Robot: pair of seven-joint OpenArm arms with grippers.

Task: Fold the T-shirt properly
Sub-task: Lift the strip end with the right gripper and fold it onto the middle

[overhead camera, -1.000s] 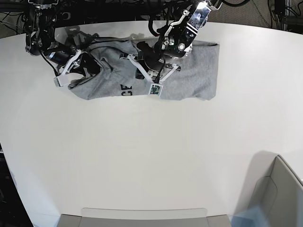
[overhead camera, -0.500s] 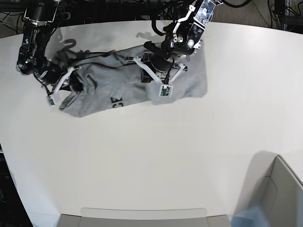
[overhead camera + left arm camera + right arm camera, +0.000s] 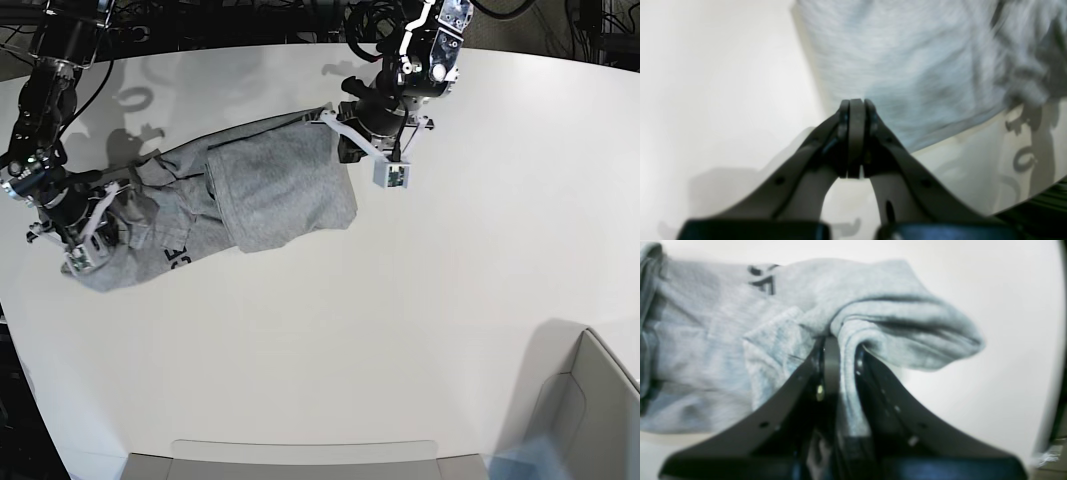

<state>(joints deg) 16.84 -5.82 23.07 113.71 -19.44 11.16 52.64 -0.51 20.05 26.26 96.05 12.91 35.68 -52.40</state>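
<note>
T-shirt point(image 3: 250, 195) fabric now lies farther toward the base view's left than half a second ago, dragged diagonally across the white counter point(image 3: 330, 340); its right-hand edge, which reached well past the left gripper before, now ends just beside it. The garment stretches from the upper middle down to the left, with a smoother folded panel on top and a bunched end by the right arm. A bit of black lettering shows near that lower end.

Right gripper point(image 3: 840, 353) has travelled down and left with the cloth; its jaws are clamped on a thick roll of grey fabric, which bulges out past the tips. Left gripper point(image 3: 856, 110) has its jaws pressed together with nothing visible between them, and the shirt's hem lies just beyond the tips; in the base view it sits at the shirt's upper right corner.

Broad bare counter spreads below and to the right of the shirt. The counter's left edge lies close to the bunched end.
</note>
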